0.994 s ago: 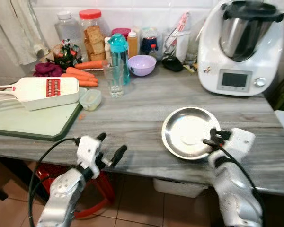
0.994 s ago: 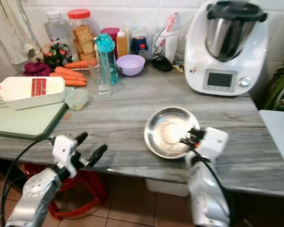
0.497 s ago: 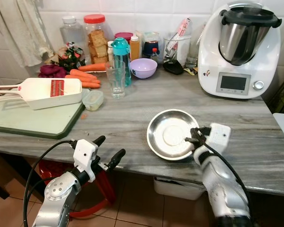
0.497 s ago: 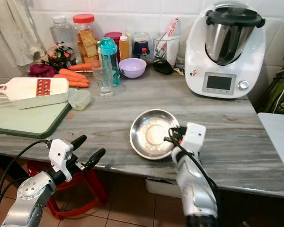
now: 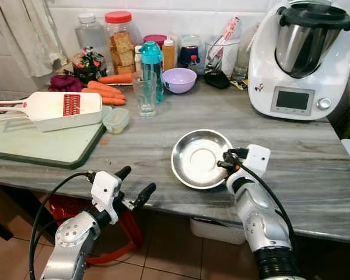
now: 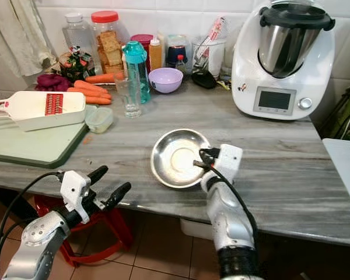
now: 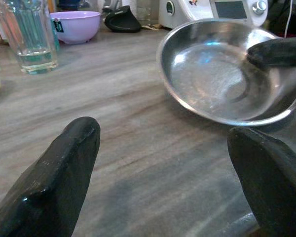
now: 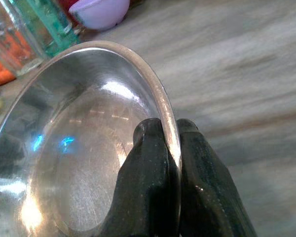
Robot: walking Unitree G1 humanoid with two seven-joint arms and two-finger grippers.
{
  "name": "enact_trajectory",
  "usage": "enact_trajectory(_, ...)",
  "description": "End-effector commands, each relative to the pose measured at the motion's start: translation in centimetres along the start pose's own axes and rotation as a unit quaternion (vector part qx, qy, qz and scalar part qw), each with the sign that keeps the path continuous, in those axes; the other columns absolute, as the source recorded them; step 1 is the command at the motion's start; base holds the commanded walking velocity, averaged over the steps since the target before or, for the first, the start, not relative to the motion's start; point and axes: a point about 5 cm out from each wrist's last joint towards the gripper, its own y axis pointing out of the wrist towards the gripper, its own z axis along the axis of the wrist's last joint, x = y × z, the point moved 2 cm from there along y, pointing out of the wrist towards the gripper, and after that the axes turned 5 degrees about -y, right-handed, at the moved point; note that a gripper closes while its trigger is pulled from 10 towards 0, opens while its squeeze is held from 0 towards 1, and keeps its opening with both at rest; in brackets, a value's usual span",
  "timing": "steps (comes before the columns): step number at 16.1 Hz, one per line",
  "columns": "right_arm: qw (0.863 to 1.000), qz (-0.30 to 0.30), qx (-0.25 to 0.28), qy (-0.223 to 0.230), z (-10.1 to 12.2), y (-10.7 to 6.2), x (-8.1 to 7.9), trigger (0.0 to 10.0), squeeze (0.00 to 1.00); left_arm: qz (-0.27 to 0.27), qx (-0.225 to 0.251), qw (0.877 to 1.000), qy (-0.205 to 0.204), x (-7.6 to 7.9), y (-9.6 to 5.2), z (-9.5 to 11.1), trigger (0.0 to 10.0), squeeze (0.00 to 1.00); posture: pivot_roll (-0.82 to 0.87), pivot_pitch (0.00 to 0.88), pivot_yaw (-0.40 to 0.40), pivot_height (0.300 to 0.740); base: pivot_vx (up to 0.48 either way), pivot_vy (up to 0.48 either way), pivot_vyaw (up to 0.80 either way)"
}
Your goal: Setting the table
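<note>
Food processor top and hanging cloth cut off.

Steel plate held above the counter by the right gripper. Ahead and left of it: glass, bottle, bowl. Food processor behind it.
</note>
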Motion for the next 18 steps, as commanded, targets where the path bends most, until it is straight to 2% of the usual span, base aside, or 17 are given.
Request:
enact_trajectory(1,0.999,0.001,-0.040,0.016,-1.4,0.0,-0.3,10.0,0.00,-0.001,0.002,1.000,0.008,-0.1,-0.1,0.4,10.0,0.00,0.05,0.000,0.019,0.740,0.000,0.000,0.00)
enact_trajectory(4,0.996,-0.013,-0.064,0.056,-2.3,-0.1,0.0,10.0,0.00,-0.007,-0.001,1.000,0.000,0.1,-0.2,0.3,10.0,0.00,0.05,0.000,0.021,0.740,0.000,0.000,0.00)
enact_trajectory(8,0.993,-0.032,-0.085,0.081,-3.1,-0.2,0.5,10.0,0.00,-0.017,-0.004,1.000,0.005,0.3,-0.4,0.2,10.0,0.00,0.05,0.000,0.029,0.740,0.000,0.000,0.00)
enact_trajectory(9,0.991,-0.035,-0.089,0.090,-3.2,-0.1,0.6,10.0,1.00,-0.022,-0.005,1.000,0.006,0.4,-0.3,0.3,10.0,0.00,0.04,0.000,0.028,0.740,0.000,0.000,0.00)
enact_trajectory(13,0.991,-0.035,-0.092,0.091,-3.1,0.2,0.5,10.0,1.00,-0.033,-0.006,0.999,0.009,0.7,-0.1,0.3,10.0,0.00,0.04,0.000,0.030,0.740,0.000,0.000,0.00)
enact_trajectory(18,0.990,-0.017,-0.100,0.095,-3.0,0.6,-0.6,10.0,1.00,-0.035,-0.007,0.999,0.008,1.0,-0.1,0.2,10.0,0.00,0.04,0.000,0.025,0.740,0.000,0.000,0.00)
